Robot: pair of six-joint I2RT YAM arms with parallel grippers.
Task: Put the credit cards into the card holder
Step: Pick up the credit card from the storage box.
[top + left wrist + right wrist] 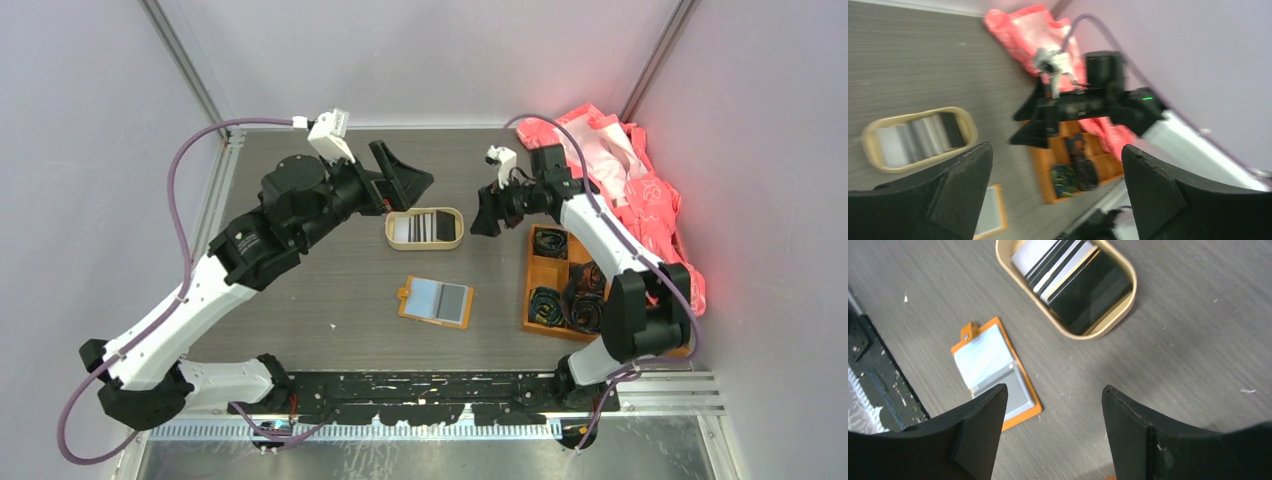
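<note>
As the flat orange folding card holder (pixel 435 301) lay opened for loading, just nearside of the oval beige tin (pixel 389 230) | black-and-white plastic credit cards (pixel 424 226) sat inside tin | left end effector (pixel 408 188) and right end effector (pixel 485 216) flanked tin, both released, empty

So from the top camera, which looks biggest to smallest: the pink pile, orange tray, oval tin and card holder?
1. pink pile
2. orange tray, partly hidden
3. oval tin and card holder: they look about alike, so I can't rank them.

Card holder (pixel 436 301) open flat; credit cards (pixel 424 226) fanned inside oval tin (pixel 461 228).
</note>
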